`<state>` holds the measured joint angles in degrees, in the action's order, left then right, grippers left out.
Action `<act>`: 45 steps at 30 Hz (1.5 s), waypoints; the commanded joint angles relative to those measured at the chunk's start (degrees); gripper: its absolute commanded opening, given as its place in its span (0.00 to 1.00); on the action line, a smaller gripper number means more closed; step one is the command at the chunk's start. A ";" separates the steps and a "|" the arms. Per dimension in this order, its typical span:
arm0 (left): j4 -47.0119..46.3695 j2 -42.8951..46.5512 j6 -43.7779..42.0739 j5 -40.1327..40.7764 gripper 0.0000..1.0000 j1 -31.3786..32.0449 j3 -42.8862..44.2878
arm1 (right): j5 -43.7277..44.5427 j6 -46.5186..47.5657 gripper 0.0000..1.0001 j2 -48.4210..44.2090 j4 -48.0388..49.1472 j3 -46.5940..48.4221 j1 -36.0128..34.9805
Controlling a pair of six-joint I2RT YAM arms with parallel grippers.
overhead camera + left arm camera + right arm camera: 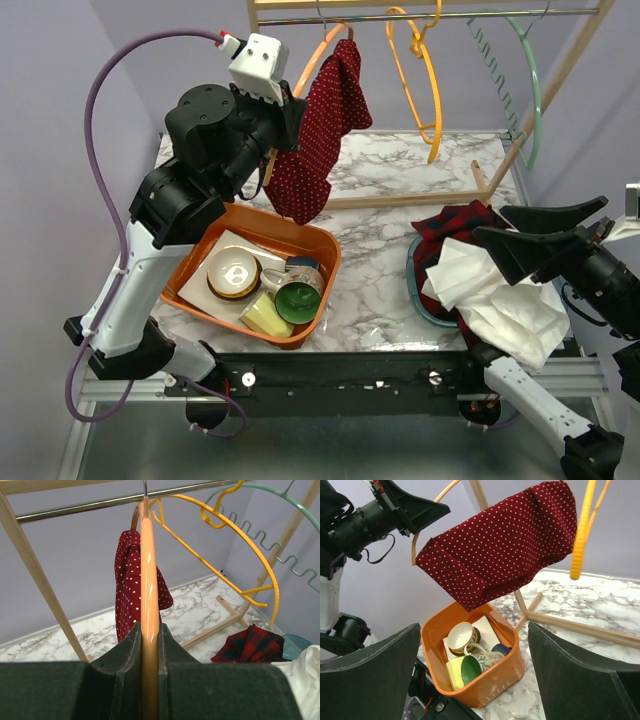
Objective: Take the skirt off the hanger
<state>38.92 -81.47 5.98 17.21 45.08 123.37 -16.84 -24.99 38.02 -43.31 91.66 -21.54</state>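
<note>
Much of the hanger hides under skirt.

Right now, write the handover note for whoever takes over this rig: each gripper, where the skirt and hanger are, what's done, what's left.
Left gripper: shut on the orange hanger, partway down one arm.
Right gripper: open and empty, above the pile of clothes at the table's right side, pointed toward the skirt.
Red dotted skirt: draped over the orange hanger, which hangs from the rail.
Done: the hanger is gripped.
Left: take the skirt with the right gripper and pull it off the hanger.
</note>
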 commanded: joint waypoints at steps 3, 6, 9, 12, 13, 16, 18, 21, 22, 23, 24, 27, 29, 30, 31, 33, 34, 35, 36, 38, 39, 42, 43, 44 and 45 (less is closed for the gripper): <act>-5.78 8.68 3.25 -3.59 0.00 0.10 -4.36 | -8.02 -1.54 0.89 3.72 -0.81 -0.51 0.01; -5.52 12.02 5.18 -5.68 0.00 0.10 -7.88 | -11.98 -3.91 0.84 6.62 1.02 -0.95 0.01; -3.25 13.35 7.20 -7.97 0.00 0.09 -8.32 | -14.62 -6.28 0.83 8.91 4.27 -1.48 0.01; -2.01 14.14 10.01 -9.65 0.00 0.09 -9.20 | -15.42 -8.57 0.82 10.75 7.00 -1.66 -0.08; -1.83 14.41 10.80 -10.87 0.00 0.01 -9.46 | -15.42 -9.19 0.81 11.28 7.79 -1.66 -0.17; -2.88 15.81 13.44 -12.90 0.00 0.10 -12.01 | -13.50 -9.90 0.79 14.53 8.60 -0.26 -2.53; -4.19 17.04 14.76 -13.52 0.00 0.10 -14.47 | -10.77 -8.77 0.79 17.68 8.33 1.15 -8.14; -5.25 18.19 15.90 -13.87 0.00 0.10 -16.76 | -2.08 -5.87 0.80 21.38 6.93 4.75 -18.95; -5.43 18.36 16.86 -13.87 0.00 0.10 -17.37 | 1.86 -5.25 0.80 23.31 7.44 5.19 -21.41; -5.78 18.54 17.48 -13.79 0.00 0.10 -18.33 | 3.38 -4.63 0.80 23.85 8.23 4.85 -25.70; -6.83 19.06 18.18 -13.61 0.00 0.01 -19.04 | 4.61 -3.06 0.80 24.64 10.85 4.32 -27.48; -11.90 20.91 23.19 -13.95 0.00 0.10 -24.03 | 7.61 1.68 0.81 27.89 14.99 1.78 -32.33; -13.16 21.35 24.69 -14.57 0.00 0.10 -25.37 | 9.02 2.49 0.82 30.34 15.62 0.90 -33.30; -12.99 21.44 25.04 -14.05 0.00 0.10 -25.37 | 9.11 2.75 0.82 30.79 16.84 0.02 -33.56; -12.99 21.53 25.22 -13.70 0.00 0.10 -25.29 | 9.54 2.93 0.82 31.15 17.72 -0.60 -34.00; -13.51 22.05 25.66 -13.35 0.00 0.10 -25.72 | 9.98 3.28 0.82 31.67 20.53 -2.17 -35.58; -13.69 22.23 25.75 -13.17 0.00 0.10 -25.72 | 10.77 3.28 0.83 31.76 21.07 -2.36 -35.94; -13.78 22.23 25.84 -13.17 0.00 0.10 -25.81 | 11.65 3.37 0.84 31.94 21.42 -2.45 -36.81; -13.78 22.15 26.01 -13.26 0.00 0.10 -25.73 | 12.26 3.72 0.84 32.72 21.60 -2.36 -37.25; -14.04 22.06 26.19 -13.52 0.00 0.09 -25.55 | 12.10 4.16 0.85 33.52 21.86 -1.92 -37.87; -14.48 21.97 26.36 -13.69 0.00 0.10 -25.72 | 11.92 4.25 0.85 33.96 21.95 -1.66 -38.14; -15.09 21.71 26.98 -14.13 0.00 0.10 -25.55 | 11.13 4.51 0.85 35.37 22.39 -1.39 -39.36; -15.27 21.79 27.16 -14.22 0.00 0.10 -25.55 | 10.95 4.60 0.85 35.89 22.91 -1.65 -39.63; -15.19 21.62 27.42 -14.22 0.00 0.10 -25.46 | 10.26 4.69 0.85 35.98 23.35 -2.27 -39.98; -15.45 21.71 27.59 -14.22 0.00 0.10 -25.55 | 9.90 4.52 0.85 36.16 24.40 -2.71 -40.07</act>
<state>31.24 -60.95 31.73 4.32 45.12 96.62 -7.07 -21.76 72.75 -23.07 89.30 -60.27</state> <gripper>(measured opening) 0.192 0.850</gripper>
